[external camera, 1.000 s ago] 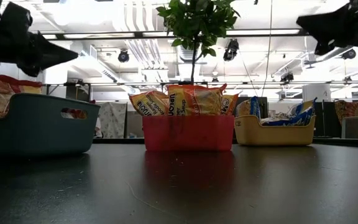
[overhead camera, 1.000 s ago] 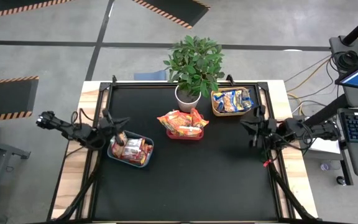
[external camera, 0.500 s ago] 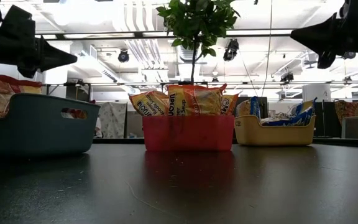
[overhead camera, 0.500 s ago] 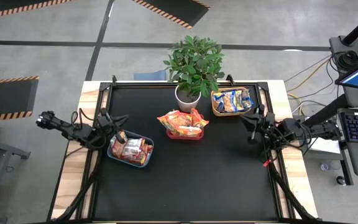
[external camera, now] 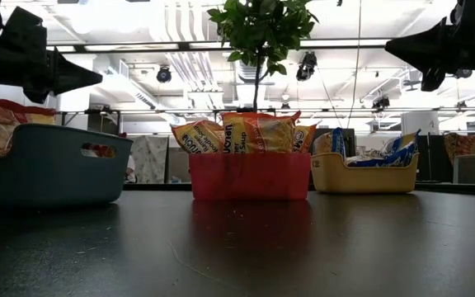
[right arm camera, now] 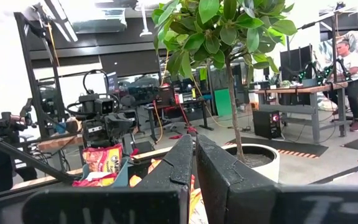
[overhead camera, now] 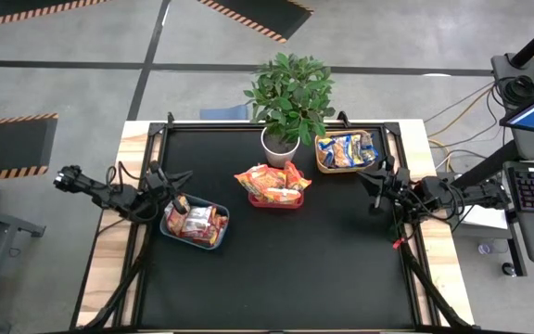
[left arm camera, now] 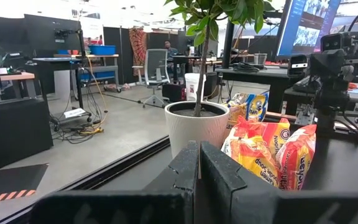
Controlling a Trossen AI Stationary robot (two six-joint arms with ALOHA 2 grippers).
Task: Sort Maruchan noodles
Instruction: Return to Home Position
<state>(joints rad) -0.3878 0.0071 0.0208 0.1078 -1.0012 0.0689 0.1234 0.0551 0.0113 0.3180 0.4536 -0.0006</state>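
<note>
Both arms have pulled back and levelled off since a second ago, and over the last half-second nothing stirs at all. Over by the left edge of the surface [overhead camera: 286, 278], the left gripper [overhead camera: 167, 186] hangs just above the rim of the grey-blue bin [overhead camera: 167, 225], fingers [left arm camera: 185, 171] pressed together on nothing. That bin holds a heap of packets [overhead camera: 196, 221]. Moving to the middle, the red bin [overhead camera: 274, 200] is stuffed with orange Maruchan noodles [overhead camera: 269, 179], the potted plant [overhead camera: 281, 93] just behind it at the far edge. Toward the far right corner, the yellow bin [overhead camera: 323, 165] carries the blue packs [overhead camera: 344, 148]. By the right edge, the right gripper [overhead camera: 375, 181] hovers beside that bin, fingers [right arm camera: 219, 168] closed and empty too. Every packet in sight lies in a bin, so I'd call the sorting as good as done and both arms parked.
</note>
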